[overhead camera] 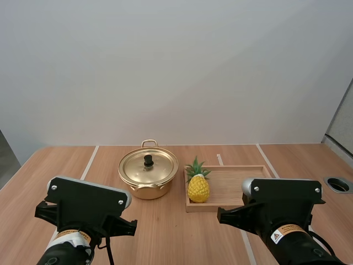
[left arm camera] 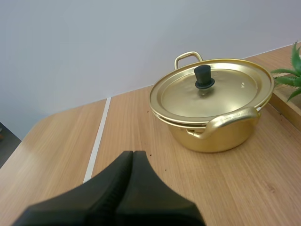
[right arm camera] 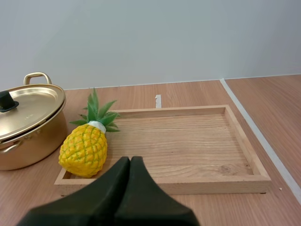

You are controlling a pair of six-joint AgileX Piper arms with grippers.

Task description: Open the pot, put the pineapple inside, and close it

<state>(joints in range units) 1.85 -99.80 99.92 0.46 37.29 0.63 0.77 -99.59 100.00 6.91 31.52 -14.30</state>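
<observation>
Left end effector point(left arm camera: 133, 153) and right end effector point(right arm camera: 130, 159), both closed empty, are held short of the lidded gold pot point(left arm camera: 211, 136) and the pineapple point(right arm camera: 84, 149) lying in the wooden tray point(right arm camera: 188, 141) beside it; the black knob point(left arm camera: 203, 76) of the lid point(left arm camera: 221, 94) is best pinched centrally and lifted straight.

A wooden tray point(overhead camera: 237, 185) is seen lying flat on the tabletop point(overhead camera: 165, 232), right of the middle. It is rectangular and shallow, with a low rim all round and a grained floor point(right arm camera: 188, 146). The tabletop is crossed by two long white lines, one on the left point(overhead camera: 90, 162) and one point(overhead camera: 267, 160) just beside the tray's right end. A short white mark point(right arm camera: 158, 100) is found just behind the tray's far rim. A round port point(overhead camera: 338, 184) is set into the tabletop near its right edge.
</observation>
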